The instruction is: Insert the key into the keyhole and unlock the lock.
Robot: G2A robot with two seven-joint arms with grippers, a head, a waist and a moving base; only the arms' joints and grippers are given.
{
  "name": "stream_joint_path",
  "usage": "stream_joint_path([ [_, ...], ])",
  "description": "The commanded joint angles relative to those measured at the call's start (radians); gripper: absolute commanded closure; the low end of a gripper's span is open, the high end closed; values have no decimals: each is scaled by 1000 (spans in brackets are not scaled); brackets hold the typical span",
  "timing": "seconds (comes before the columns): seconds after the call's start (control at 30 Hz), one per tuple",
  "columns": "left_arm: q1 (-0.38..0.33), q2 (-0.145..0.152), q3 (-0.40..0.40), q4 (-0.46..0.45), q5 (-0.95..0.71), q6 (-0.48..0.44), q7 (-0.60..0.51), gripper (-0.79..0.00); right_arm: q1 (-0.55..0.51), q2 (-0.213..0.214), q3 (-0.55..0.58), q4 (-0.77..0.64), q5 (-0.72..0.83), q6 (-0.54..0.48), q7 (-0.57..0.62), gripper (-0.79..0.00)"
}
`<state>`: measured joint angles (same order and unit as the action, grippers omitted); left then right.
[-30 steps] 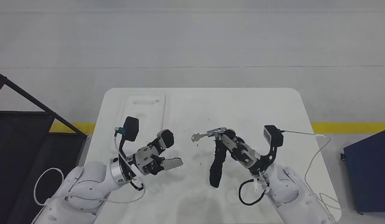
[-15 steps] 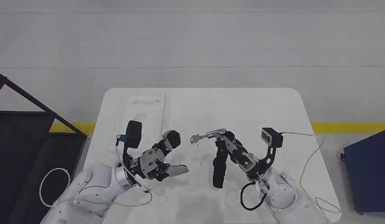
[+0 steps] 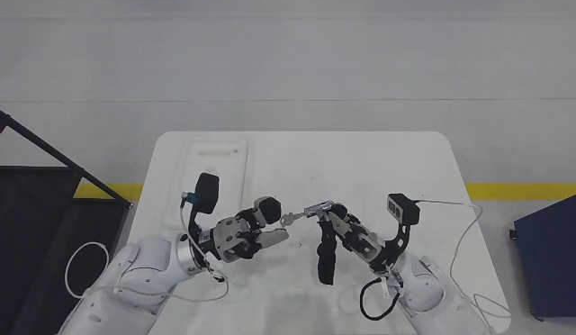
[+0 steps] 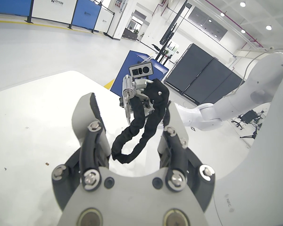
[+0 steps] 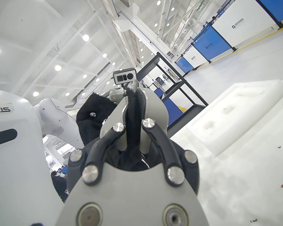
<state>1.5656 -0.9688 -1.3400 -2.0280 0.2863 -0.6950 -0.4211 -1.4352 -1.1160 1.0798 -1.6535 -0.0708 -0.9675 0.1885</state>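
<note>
My right gripper (image 3: 337,220) (image 5: 132,95) is shut on the lock, gripping its black fabric-sleeved chain (image 3: 324,258) (image 4: 132,139), which hangs in a loop above the table. The lock's silver cylinder (image 3: 310,211) (image 4: 128,90) sticks out toward my left gripper, with its keyhole face turned to the left wrist camera. My left gripper (image 3: 274,224) (image 4: 131,109) is open, holds nothing and hovers a short way from the cylinder's tip. The key sits in the keyhole at that tip, its bow pointing toward my left gripper.
A white foam tray (image 3: 216,150) (image 5: 238,111) with moulded pockets lies at the table's back left. A blue cabinet (image 3: 544,254) stands off the right edge and a black panel (image 3: 36,218) off the left. Small dark specks dot the tabletop.
My left gripper has moved right, toward the lock, and now sits close to the cylinder's tip. The right gripper has shifted the lock slightly left.
</note>
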Motion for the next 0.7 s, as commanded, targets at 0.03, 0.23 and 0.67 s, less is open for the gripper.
stream_joint_path([
  [0.03,-10,0,1,8,-8,4,-6,-339,0,0,0,0,0,0,0,0],
  [0.23,-33,-1,11,11,-19,7,-35,-354,0,0,0,0,0,0,0,0],
  [0.67,-80,-7,55,22,-16,22,-61,-299,0,0,0,0,0,0,0,0],
])
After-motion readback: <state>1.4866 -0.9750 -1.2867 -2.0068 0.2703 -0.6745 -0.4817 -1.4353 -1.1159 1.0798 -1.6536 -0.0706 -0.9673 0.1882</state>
